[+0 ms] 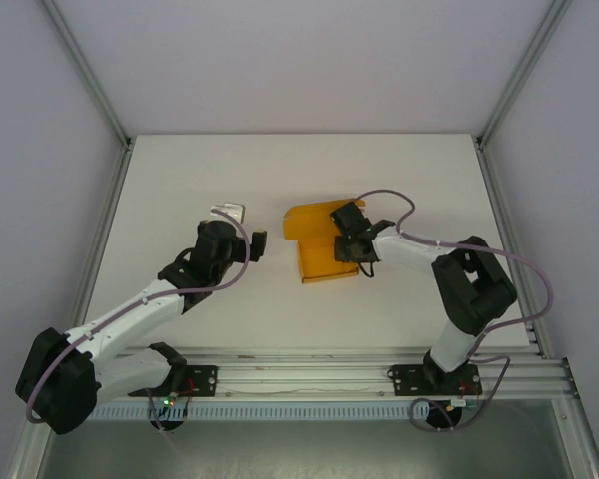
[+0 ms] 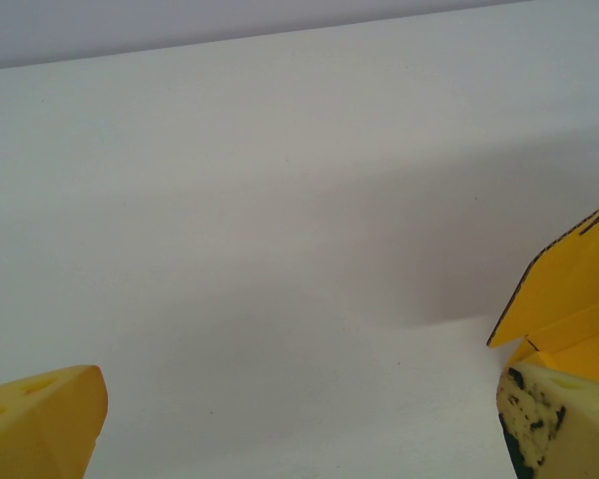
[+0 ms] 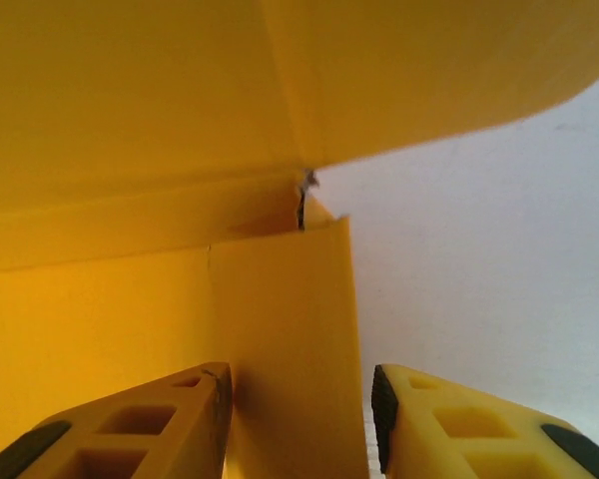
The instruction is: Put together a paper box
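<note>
The paper box (image 1: 315,257) lies half folded on the counter (image 1: 180,190). 1 flap (image 3: 280,329) is straddled, unclamped, by the right pincer (image 3: 299,399); the left pincer (image 2: 301,414) is spread wide, empty. Closed off-crease, the card could be buckled.

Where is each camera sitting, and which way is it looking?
Top camera: high up behind the arms, looking down at the white table and the orange box; both arms, the left hand and the right hand show.
Left wrist camera: on the left arm, looking across the table; its two fingers show at the bottom corners.
Right wrist camera: on the right arm, close up to the box; its fingers sit either side of a flap.
Shared: all three see the orange box.
</note>
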### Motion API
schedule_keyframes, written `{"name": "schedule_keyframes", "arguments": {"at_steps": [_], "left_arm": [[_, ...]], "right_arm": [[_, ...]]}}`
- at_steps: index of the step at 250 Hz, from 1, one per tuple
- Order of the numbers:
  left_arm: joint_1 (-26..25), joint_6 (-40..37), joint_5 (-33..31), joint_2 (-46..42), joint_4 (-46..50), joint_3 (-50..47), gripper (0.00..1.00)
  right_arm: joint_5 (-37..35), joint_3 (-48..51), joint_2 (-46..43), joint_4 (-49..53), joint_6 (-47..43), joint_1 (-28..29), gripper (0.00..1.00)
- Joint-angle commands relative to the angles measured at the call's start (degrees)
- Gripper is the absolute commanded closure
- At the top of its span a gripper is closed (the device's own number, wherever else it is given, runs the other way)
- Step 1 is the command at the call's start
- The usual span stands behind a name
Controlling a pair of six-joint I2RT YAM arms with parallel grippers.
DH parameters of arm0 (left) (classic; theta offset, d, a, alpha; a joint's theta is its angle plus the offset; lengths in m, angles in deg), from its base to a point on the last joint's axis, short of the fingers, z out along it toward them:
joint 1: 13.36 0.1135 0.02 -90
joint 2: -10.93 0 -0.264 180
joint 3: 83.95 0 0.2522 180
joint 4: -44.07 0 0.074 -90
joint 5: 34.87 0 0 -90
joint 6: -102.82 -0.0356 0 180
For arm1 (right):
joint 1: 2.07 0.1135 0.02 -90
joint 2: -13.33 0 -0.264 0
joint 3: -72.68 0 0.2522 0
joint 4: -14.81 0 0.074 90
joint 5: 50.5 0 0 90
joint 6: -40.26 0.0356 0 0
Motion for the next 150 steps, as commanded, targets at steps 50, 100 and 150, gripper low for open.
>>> {"name": "schedule_keyframes", "arguments": {"at_steps": [50,100,150], "left_arm": [[0.8,0.4,0.7,1.0,-1.0,1.3,0.00],[0.8,0.7,0.6,1.3,-0.9,1.5,0.00],[0.9,1.9,0.4,1.0,0.8,2.4,0.00]], "right_arm": [[-0.3,2.5,0.4,2.0,0.7,-0.1,0.76],[-6.4,1.7,3.6,3.9,0.2,-0.1,0.99],[-13.6,0.5,7.1,7.1,1.7,0.2,1.00]]}}
